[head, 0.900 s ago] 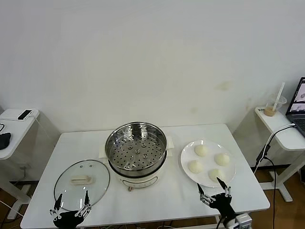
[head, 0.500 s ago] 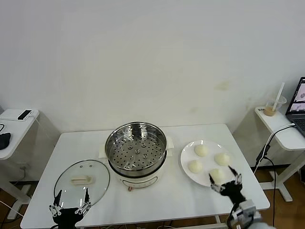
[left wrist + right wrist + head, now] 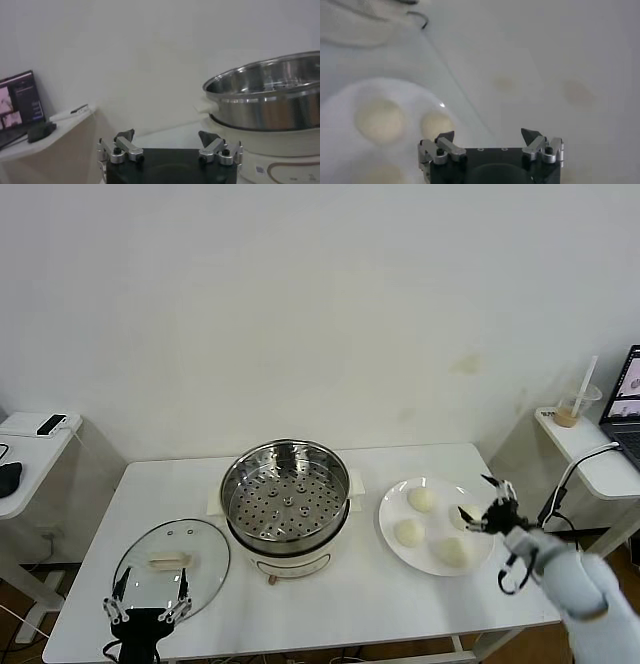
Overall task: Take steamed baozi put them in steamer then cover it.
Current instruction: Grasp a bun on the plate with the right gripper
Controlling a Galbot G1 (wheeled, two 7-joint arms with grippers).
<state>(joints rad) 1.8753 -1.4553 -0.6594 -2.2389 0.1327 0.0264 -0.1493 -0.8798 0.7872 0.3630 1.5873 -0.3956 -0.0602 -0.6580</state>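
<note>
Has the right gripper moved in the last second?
Yes. The right gripper went from the table's near edge up and rightward to the round white plate's right rim.

The right gripper covers part of the steamed baozi at the plate's right side in the head view, so whether they touch cannot be told. The right wrist view is blurred; there the buns show only as soft pale blobs. The left gripper's body runs off the head view's bottom edge. The steamer is cut by the left wrist view's right edge. The laptop is cropped at the right edge of the head view.
</note>
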